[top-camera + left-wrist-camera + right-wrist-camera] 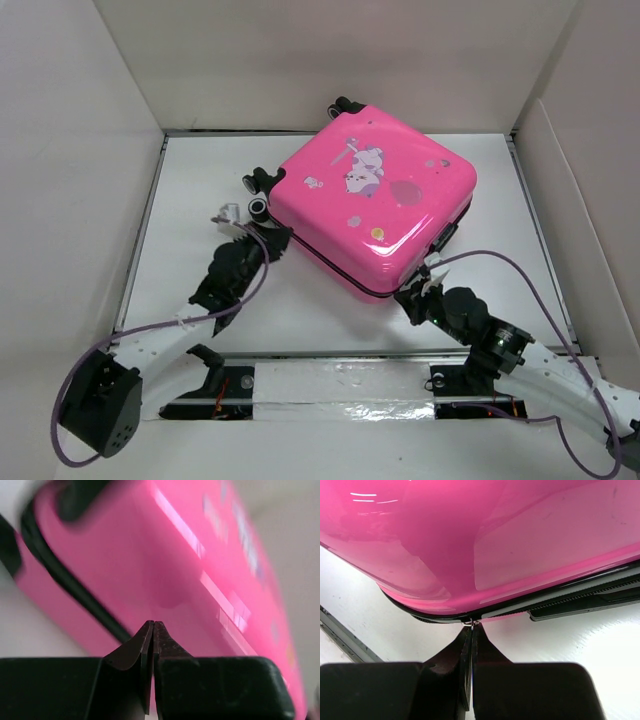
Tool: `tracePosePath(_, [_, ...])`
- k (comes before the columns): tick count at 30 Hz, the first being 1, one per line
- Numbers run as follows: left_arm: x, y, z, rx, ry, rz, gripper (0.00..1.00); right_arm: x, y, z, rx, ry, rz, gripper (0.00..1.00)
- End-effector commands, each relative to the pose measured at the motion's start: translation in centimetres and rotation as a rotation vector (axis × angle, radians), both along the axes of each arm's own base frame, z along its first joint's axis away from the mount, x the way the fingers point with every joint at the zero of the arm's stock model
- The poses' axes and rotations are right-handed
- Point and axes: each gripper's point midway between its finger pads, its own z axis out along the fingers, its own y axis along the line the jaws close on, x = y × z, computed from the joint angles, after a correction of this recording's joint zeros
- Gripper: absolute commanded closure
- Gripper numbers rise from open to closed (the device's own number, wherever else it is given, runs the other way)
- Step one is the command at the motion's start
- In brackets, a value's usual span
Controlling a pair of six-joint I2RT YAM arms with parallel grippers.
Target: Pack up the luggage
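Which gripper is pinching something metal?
The right gripper: a small metal ring sits between its tips at the zipper of the glossy hot-pink hard-shell suitcase; left gripper pinches nothing.

Top camera looks down; wrist cameras, left blurred, seemingly hug the luggage (372, 195).

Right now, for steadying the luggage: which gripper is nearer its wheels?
Left: the left gripper sits beside the wheels; the right gripper pinches the zipper pull at the near edge.
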Motion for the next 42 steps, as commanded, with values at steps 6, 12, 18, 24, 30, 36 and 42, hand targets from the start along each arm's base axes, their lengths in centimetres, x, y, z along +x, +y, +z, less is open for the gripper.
tracePosePath(6, [-8.2,-8.2,-3.8,0.222,-0.028,-0.319,1.00,-0.7,2.1,3.2,0.045,-0.034,0.072,1.00])
tracePosePath(12, [-10.0,-14.7,-2.7,0.252,-0.082,-0.482,1.00,-1.6,3.3,3.7,0.040,-0.019,0.096,1.00])
tracePosePath(18, [-8.9,-18.0,-1.3,0.234,-0.135,-0.523,1.00,-2.5,4.1,3.8,0.040,-0.003,0.132,1.00])
tracePosePath(24, [-7.7,-20.6,-0.8,0.231,-0.149,-0.546,1.00,-3.9,6.1,4.0,0.055,0.014,0.217,1.00])
tracePosePath(30, [-8.6,-22.5,-0.3,0.190,-0.152,-0.601,1.00,-5.1,10.6,5.7,0.084,-0.007,0.289,1.00])
tracePosePath(36, [-8.5,-22.6,-0.2,0.234,-0.148,-0.610,1.00,-1.9,13.1,6.3,0.091,-0.078,0.152,1.00])
tracePosePath(42, [-4.7,-13.9,-1.1,0.276,-0.021,-0.375,0.43,0.4,12.3,4.0,0.174,-0.060,-0.049,1.00])
